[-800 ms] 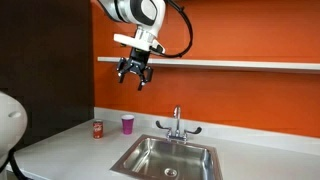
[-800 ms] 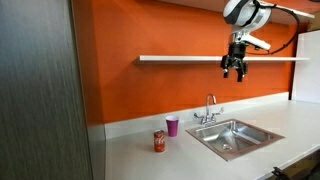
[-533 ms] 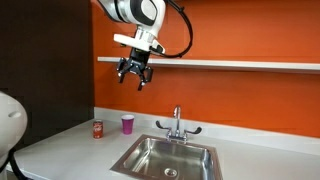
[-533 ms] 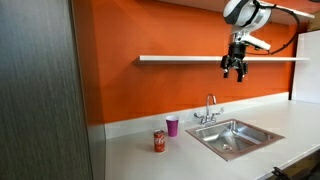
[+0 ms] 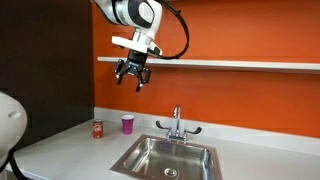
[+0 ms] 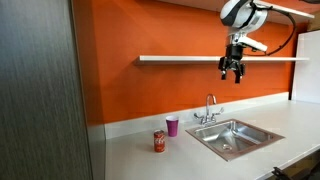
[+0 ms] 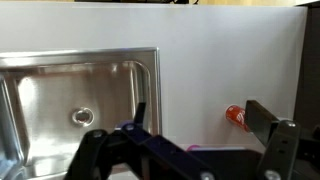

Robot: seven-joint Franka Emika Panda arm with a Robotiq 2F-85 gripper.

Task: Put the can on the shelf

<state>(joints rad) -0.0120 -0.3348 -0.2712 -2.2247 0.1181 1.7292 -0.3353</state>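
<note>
The red can [image 5: 98, 130] [image 6: 159, 142] stands upright on the white countertop in both exterior views, left of the purple cup [image 5: 128, 123] [image 6: 172, 126]. In the wrist view the can [image 7: 235, 115] shows as a small red shape beside the right finger. The long pale shelf [image 5: 240, 64] [image 6: 190, 59] runs along the orange wall. My gripper [image 5: 133, 80] [image 6: 234, 74] hangs high in the air in front of the shelf, well above the can, open and empty.
A steel sink [image 5: 168, 158] [image 6: 232, 137] [image 7: 70, 100] with a faucet [image 5: 177, 122] [image 6: 209, 108] is set in the countertop [image 5: 70, 150] [image 7: 210, 70]. A dark panel [image 6: 40, 100] stands at the counter's end. A white rounded object [image 5: 8, 120] sits at the frame edge.
The arm has shifted very slightly; the gripper stays open and high by the shelf. The can and cup have not moved.
</note>
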